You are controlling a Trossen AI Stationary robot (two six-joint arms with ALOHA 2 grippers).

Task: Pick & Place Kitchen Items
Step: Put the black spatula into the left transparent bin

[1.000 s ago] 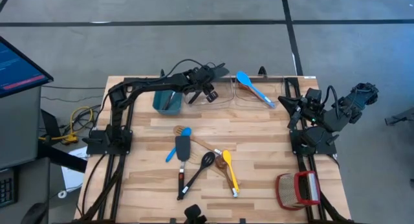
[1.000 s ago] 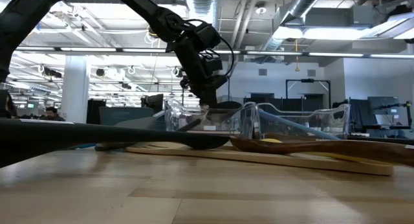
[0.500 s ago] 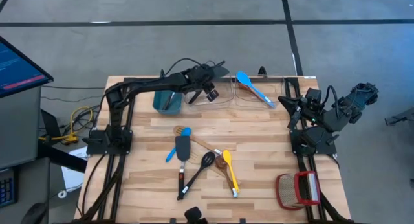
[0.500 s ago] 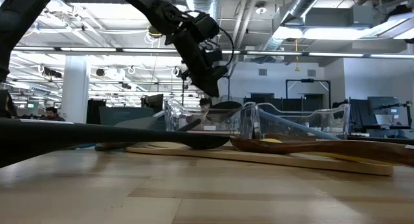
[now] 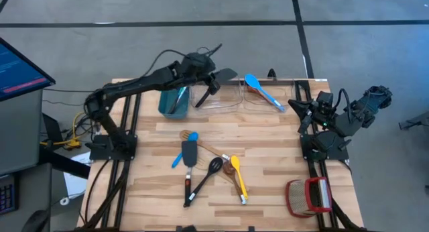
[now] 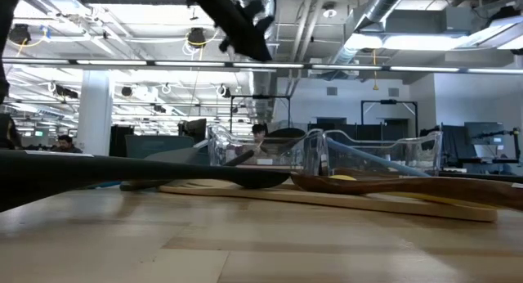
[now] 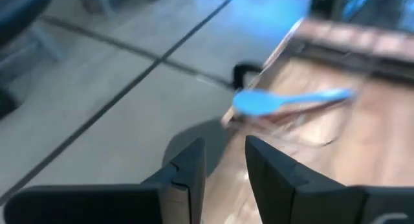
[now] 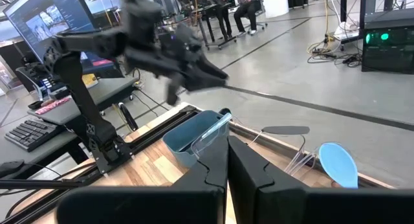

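Hovering over the clear trays, left gripper [image 5: 213,85] jaws part-open & empty; utensils [image 5: 213,170] look light, stiff — grab mid-handle; right gripper [image 8: 226,160] closed, empty.

An open-plan lab: exposed ceiling ducts [image 6: 384,21], computer monitor [image 8: 55,17], keyboard [image 8: 29,130], concrete floor [image 5: 201,37].
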